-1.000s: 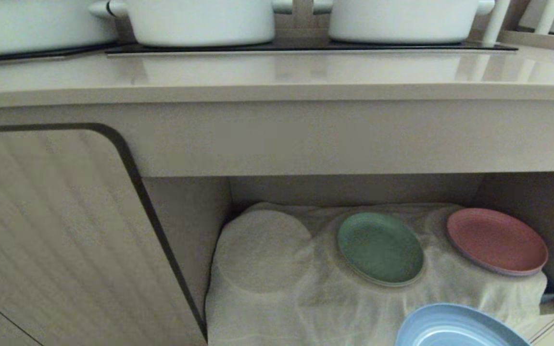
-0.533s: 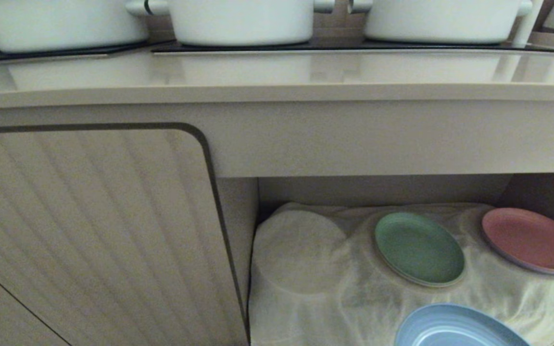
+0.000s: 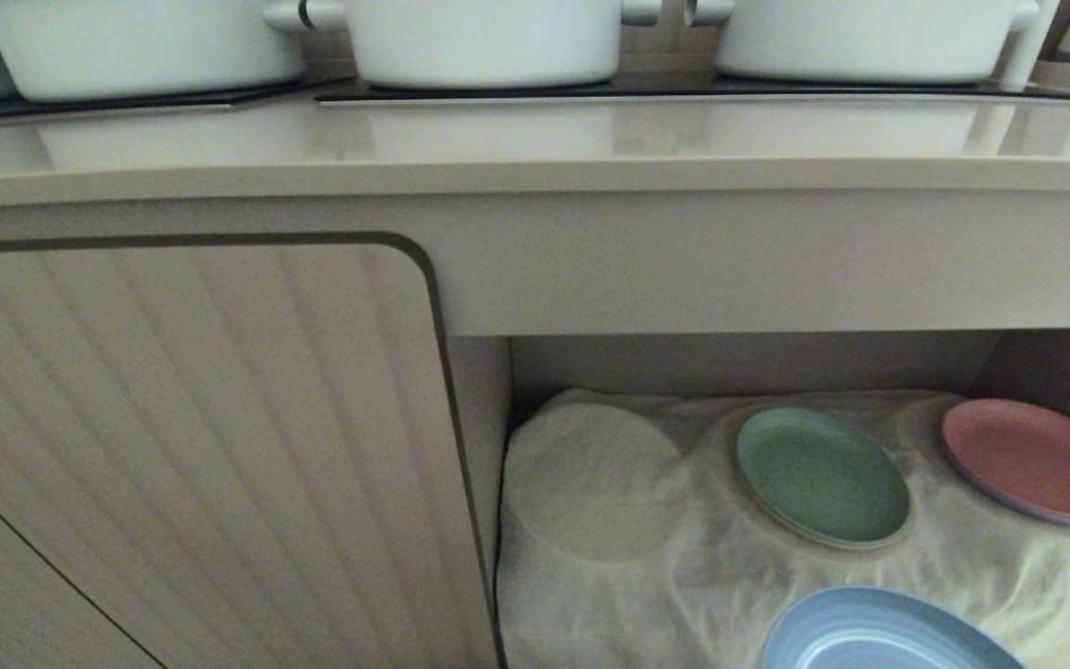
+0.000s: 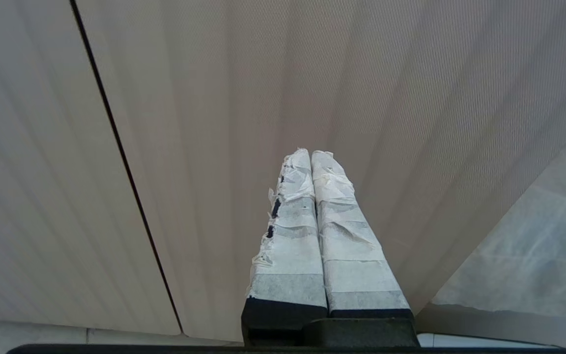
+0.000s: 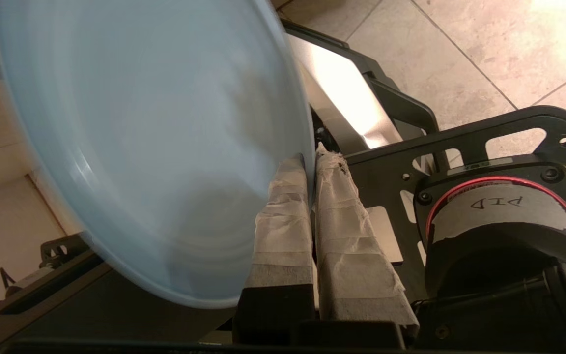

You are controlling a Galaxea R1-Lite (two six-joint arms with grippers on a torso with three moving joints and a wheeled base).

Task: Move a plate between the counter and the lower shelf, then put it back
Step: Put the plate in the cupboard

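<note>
While clamped tight on the rim of the plate point(image 5: 150, 147), holds that light-blue disc tilted in the right gripper point(image 5: 312, 162), in front of the lower shelf point(image 3: 758, 362) and clear of its white cloth point(image 3: 665, 576). Shows, on that cloth, the green plate point(image 3: 823, 476) just beyond the blue one and the pink plate point(image 3: 1037, 460) at the right end. Hangs the left gripper point(image 4: 311, 155) pressed together and empty before the ribbed cabinet door point(image 3: 191, 446) left of the shelf, under the counter point(image 3: 535, 149) bearing white pots point(image 3: 484, 37).
</note>
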